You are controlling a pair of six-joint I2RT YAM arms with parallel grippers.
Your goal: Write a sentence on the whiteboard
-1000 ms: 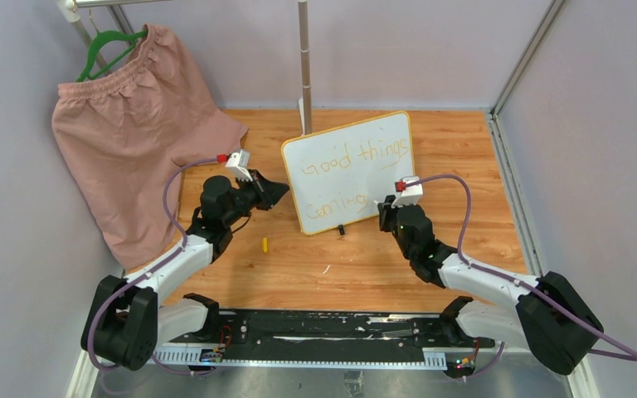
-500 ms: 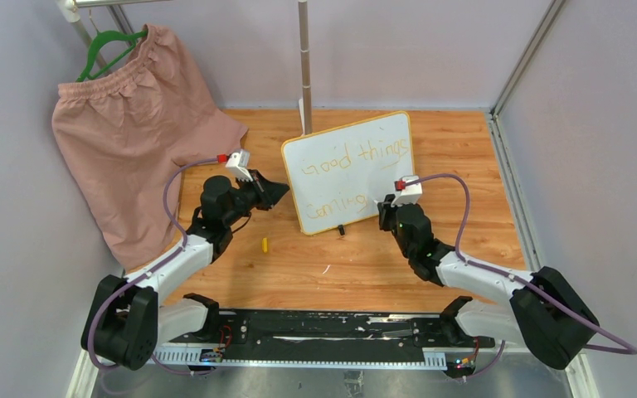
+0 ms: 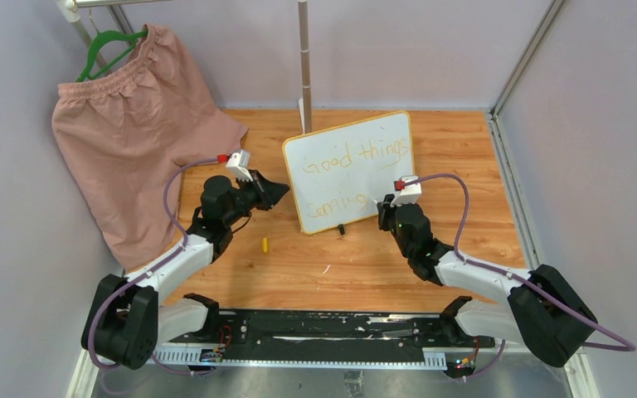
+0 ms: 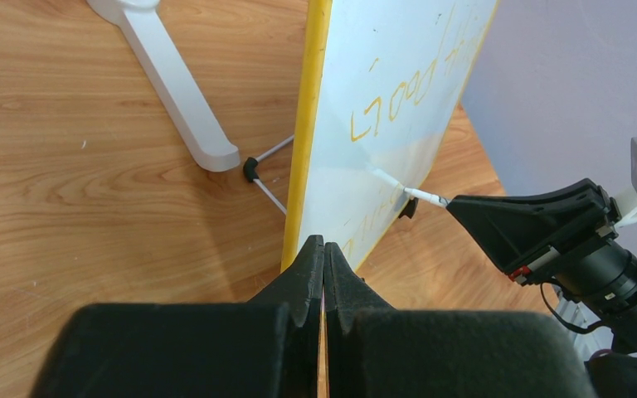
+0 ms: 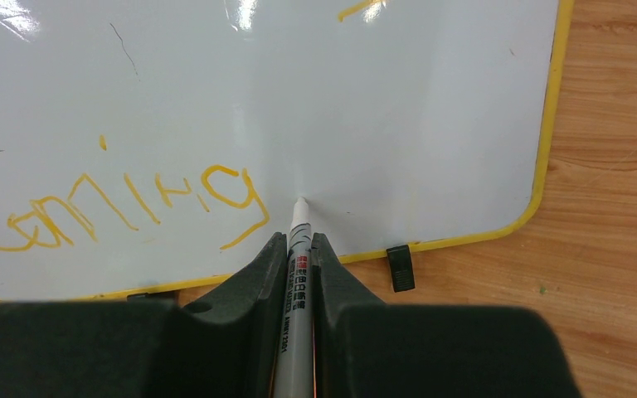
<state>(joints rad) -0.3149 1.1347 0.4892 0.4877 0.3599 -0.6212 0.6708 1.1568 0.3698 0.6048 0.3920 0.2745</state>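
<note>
The whiteboard [image 5: 398,91] has a glossy, smooth white face catching glare, rimmed in yellow plastic. The tabletop [image 5: 622,274] is smooth wood with a visible grain. The right gripper [image 5: 297,239] and left gripper [image 4: 323,247] look like matt black plastic, the marker [image 5: 295,278] smooth white plastic. The shorts [image 3: 133,149] are soft pink cloth on a green plastic hanger [image 3: 104,46]; the pole [image 3: 304,50] is dull metal

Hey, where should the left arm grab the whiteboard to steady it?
Take its yellow left edge, coming from the left. The whiteboard stands nearly upright, that thin edge facing the left claw, which is shut and must open. The marker in the right claw occupies the lower face.
</note>
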